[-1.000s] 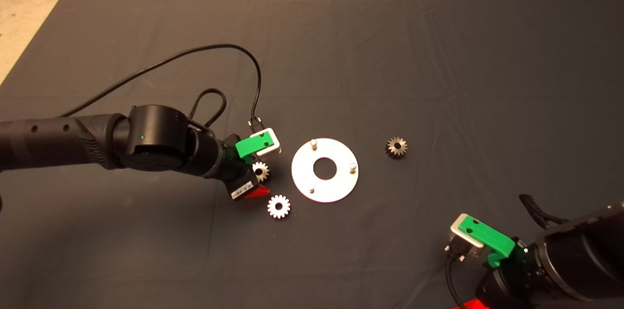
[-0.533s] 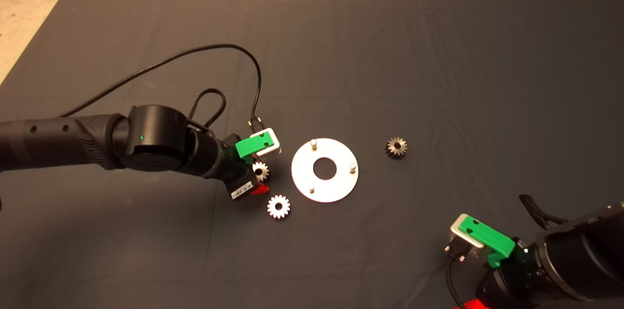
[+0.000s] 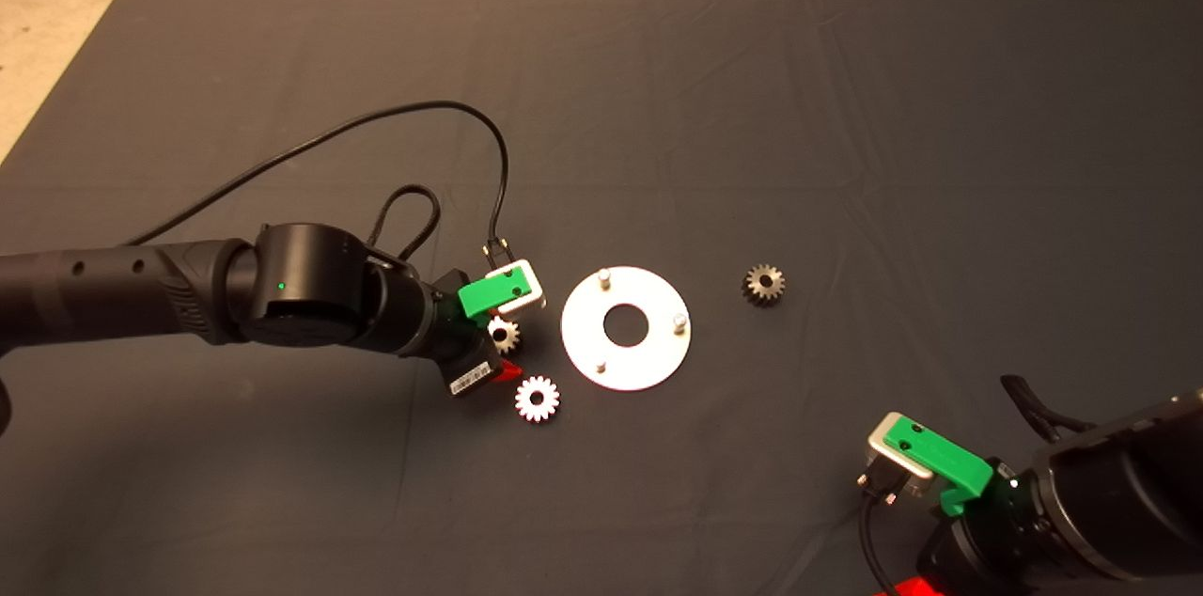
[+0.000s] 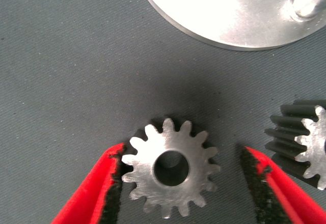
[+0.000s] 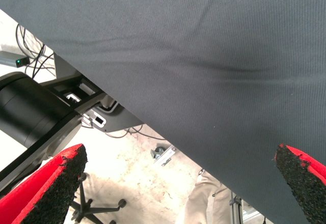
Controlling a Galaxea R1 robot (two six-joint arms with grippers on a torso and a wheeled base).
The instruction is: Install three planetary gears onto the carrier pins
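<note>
A silvery planetary gear (image 4: pixel 170 168) lies flat on the mat between the fingers of my left gripper (image 4: pixel 184 155), which is partly closed. One pad (image 4: pixel 113 183) touches its teeth and the other pad (image 4: pixel 260 183) stands apart. In the head view this gear (image 3: pixel 505 333) sits just left of the round silver plate (image 3: pixel 658 295), under my left gripper (image 3: pixel 498 344). Three carrier pins (image 3: pixel 604 276) stand bare on the plate. A second gear (image 3: pixel 538 399) lies below-left of the plate and a darker third gear (image 3: pixel 764 284) to its right. My right gripper (image 5: pixel 178 158) is open and parked at the lower right.
A black cable (image 3: pixel 376 121) loops over the mat behind the left arm. The right wrist view looks past the mat's edge to the floor, with a chair base (image 5: pixel 81 203) and a person's leg (image 5: pixel 201 203).
The left arm has sunk slightly towards the mat around the gear, and its cable loop shifted with it. The gear between the left fingers has shifted slightly; the other gears, the plate and the right arm have not moved.
</note>
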